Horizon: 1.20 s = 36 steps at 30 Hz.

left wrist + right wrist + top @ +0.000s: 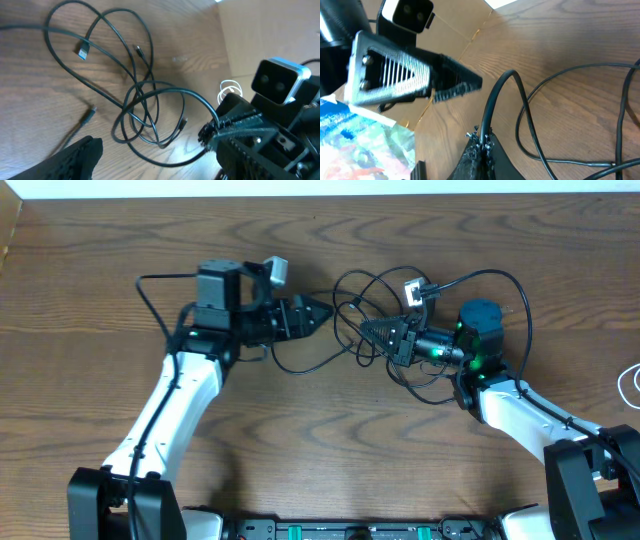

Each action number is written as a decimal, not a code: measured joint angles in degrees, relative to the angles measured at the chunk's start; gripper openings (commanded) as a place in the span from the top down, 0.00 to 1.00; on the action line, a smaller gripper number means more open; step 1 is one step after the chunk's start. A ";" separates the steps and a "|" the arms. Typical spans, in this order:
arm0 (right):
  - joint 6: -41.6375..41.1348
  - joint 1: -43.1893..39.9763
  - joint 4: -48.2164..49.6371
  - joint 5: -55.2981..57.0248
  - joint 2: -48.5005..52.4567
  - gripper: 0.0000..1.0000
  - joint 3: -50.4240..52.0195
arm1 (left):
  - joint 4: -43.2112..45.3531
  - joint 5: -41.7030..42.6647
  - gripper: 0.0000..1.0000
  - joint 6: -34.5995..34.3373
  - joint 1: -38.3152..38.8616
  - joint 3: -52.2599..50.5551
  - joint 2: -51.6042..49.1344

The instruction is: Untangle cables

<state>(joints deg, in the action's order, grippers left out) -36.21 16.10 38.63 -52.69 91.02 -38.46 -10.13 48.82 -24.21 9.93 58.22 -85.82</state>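
Overhead: black cables (pixel 348 302) are lying knotted mid-table (pixel 300 460), between left gripper (pixel 312 315) and right gripper (pixel 372 332). The white cable (pixel 628 383) is sitting well apart at the right edge.

Left wrist: I am seeing the left gripper's jaws standing apart, holding nothing, facing the loops.

Right wrist: the right gripper is pinching one black cable tight.

I am judging these cables light, limp and springy, apt to drag the knot along. A free loop beside a crossing is looking like my best hold.
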 measured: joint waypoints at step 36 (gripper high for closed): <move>4.22 4.33 -1.97 -0.24 0.00 0.99 0.00 | 7.67 -12.31 0.44 -61.88 9.01 0.00 0.00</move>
<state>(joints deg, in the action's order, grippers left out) -31.99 20.43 36.67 -52.93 91.02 -38.46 -2.46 36.51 -86.08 18.94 58.22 -85.82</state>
